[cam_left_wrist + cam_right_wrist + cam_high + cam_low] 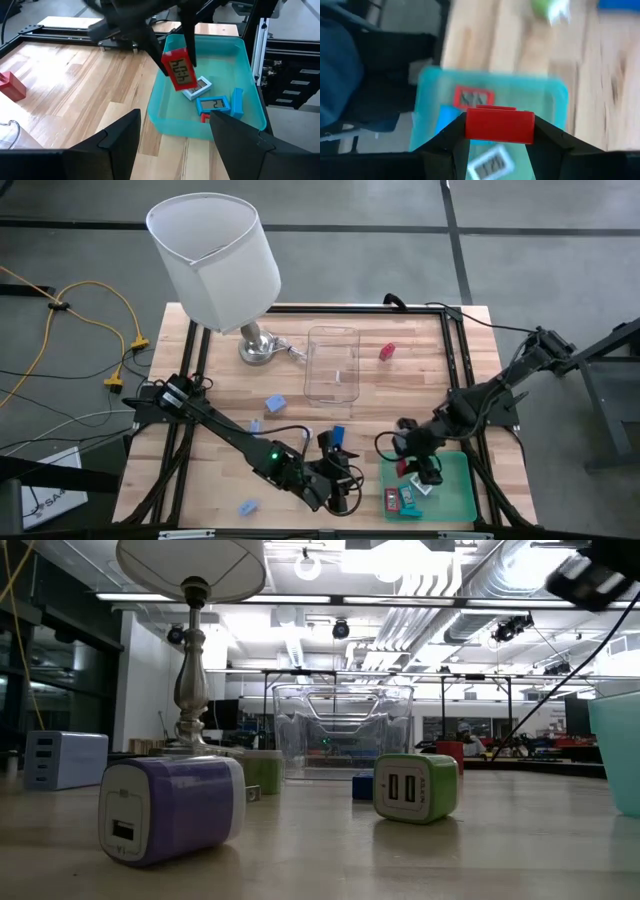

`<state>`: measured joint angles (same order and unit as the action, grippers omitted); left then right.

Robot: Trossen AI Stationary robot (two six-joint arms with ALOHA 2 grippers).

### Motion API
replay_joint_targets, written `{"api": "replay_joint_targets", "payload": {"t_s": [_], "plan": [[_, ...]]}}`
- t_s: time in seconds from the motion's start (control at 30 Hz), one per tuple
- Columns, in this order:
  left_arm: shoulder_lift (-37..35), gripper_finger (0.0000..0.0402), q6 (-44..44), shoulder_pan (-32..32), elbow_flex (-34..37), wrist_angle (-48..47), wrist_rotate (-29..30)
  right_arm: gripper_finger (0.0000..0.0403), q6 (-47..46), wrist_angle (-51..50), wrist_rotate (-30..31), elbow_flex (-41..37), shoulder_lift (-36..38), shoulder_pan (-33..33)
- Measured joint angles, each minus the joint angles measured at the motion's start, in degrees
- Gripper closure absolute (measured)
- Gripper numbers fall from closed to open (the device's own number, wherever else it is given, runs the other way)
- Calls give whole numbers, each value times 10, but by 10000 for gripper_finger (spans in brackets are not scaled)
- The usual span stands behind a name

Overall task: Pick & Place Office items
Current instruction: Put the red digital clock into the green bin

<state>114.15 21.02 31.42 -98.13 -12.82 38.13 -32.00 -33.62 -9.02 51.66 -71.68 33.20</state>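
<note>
My right gripper (415,468) hangs over the left end of the green tray (452,492), shut on a red block with a dark display face (179,69). In the tray lie a white piece (199,87), two blue pieces (214,104) and a red one (392,500). My left gripper (175,135) is open just left of the tray, near the table's front edge, touching nothing. Loose pieces rest on the wood: a red one (388,351), blue ones (276,402) (337,435) (248,506), a purple block (170,810) and a green block (415,787). My right gripper pinches the red block (499,125) between its two fingers (451,140), one on each side face. The fingers come from above, pointing down. The block is lifted clear above the tray and hangs tilted below the fingers, with its display face (181,72) toward my left arm.
A clear plastic box (333,365) stands mid-table. A lamp with a white shade (215,255) and metal foot (257,348) stands at the far left. A black frame rail (455,350) runs along the table's edges. Bare wood lies between box and tray.
</note>
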Motion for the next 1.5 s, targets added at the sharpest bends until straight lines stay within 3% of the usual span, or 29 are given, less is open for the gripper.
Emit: {"api": "replay_joint_targets", "payload": {"t_s": [0.27, 0.5, 0.67, 0.93, 1.2, 1.5], "plan": [[0, 170, 0, 0, 0, 0, 0, 254, -131, -104, 18, 0, 0, 55], [0, 170, 0, 0, 0, 0, -1, 254, -244, -132, 42, 0, -6, 106], [0, 170, 0, 1, 0, 0, -10, 254, -303, -143, 44, 0, -50, 147], [0, 170, 0, 2, 0, 0, -10, 254, -381, -143, -11, -1, -130, 203], [0, 170, 0, 2, 0, 0, -11, 254, -419, -131, -75, -1, -171, 239], [0, 170, 9, 2, 0, 0, -11, 254, -418, -100, -68, -1, -187, 246]]}}
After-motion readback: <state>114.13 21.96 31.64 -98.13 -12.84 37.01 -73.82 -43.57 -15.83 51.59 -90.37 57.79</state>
